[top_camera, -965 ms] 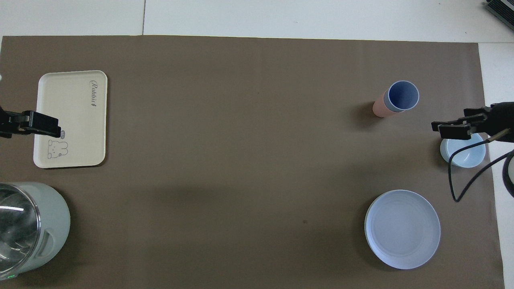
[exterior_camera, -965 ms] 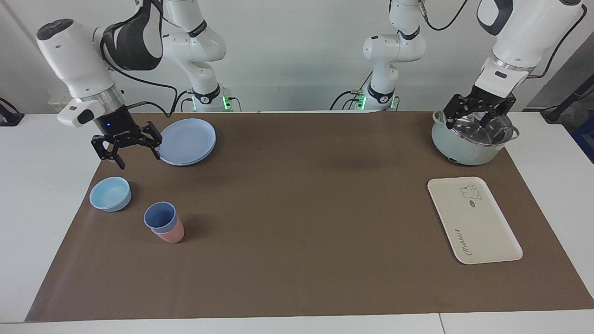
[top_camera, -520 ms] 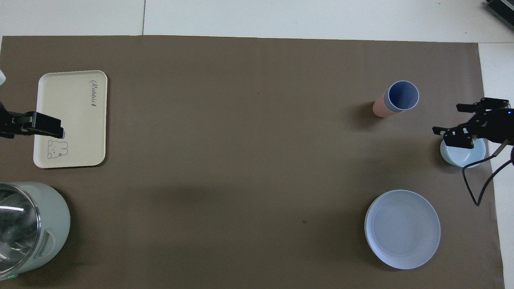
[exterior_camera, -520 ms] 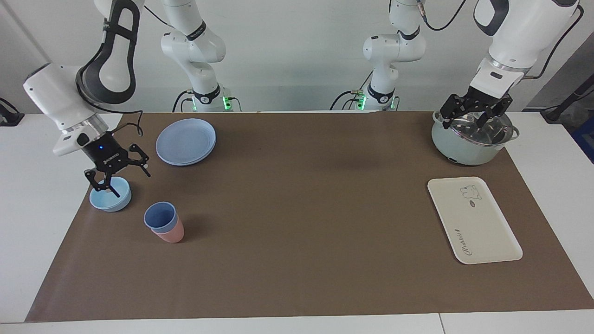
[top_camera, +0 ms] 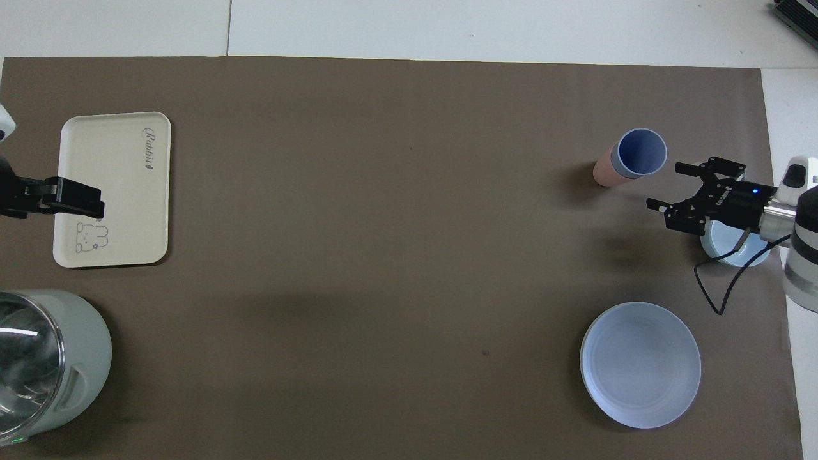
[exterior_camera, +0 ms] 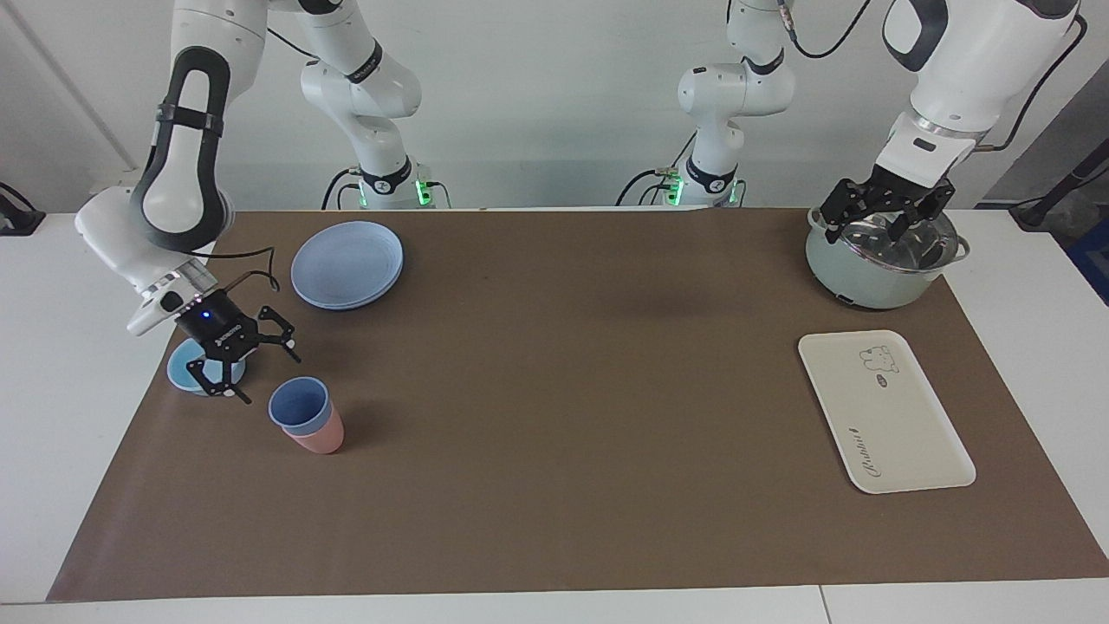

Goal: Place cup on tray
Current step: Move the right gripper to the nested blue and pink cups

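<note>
Periwinkle-blue plastic cup (exterior_camera: 300, 406) sits nested inside a salmon-pink plastic cup (exterior_camera: 319, 439) on the brown mat, toward the right arm's end of the table. Right gripper (exterior_camera: 260, 368) hangs low just beside the blue cup, fingers spread wide, holding nothing, over the edge of a little light-blue bowl (exterior_camera: 185, 371). Cream-white flat tray (exterior_camera: 901, 433) lies well apart at the left arm's end. Left gripper (exterior_camera: 879, 227) waits open over the tray.

Two high opposing cameras share the table (exterior_camera: 554, 555).
</note>
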You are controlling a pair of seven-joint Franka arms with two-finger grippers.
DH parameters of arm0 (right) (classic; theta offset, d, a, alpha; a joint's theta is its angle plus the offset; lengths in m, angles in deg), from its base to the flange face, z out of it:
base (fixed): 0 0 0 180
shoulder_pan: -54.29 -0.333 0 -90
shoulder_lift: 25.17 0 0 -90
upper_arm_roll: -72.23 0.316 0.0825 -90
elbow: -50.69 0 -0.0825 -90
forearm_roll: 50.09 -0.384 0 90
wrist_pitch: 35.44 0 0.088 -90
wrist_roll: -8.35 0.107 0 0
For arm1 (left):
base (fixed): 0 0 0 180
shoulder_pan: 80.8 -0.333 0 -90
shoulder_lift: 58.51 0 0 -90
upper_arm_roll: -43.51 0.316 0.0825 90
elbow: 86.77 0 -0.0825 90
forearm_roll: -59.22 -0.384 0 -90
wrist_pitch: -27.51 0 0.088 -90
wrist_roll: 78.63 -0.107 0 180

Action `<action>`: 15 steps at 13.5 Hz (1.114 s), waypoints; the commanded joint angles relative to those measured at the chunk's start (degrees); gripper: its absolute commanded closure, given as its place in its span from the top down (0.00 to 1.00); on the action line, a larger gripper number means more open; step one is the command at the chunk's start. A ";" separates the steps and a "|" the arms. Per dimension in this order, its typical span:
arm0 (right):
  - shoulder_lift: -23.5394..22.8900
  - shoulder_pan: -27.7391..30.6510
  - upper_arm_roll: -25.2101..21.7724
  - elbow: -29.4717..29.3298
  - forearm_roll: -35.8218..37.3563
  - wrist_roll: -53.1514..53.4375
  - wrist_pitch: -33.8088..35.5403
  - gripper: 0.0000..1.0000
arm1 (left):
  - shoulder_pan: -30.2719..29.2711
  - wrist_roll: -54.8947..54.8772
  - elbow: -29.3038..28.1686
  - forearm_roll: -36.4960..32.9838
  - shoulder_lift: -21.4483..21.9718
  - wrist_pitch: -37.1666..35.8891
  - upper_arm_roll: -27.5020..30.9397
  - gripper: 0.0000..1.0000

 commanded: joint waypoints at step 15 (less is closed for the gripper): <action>-8.88 -0.12 1.06 -3.90 -21.63 -14.96 3.87 1.00 | 0.47 -0.04 -6.58 -0.06 2.89 11.54 0.19 1.00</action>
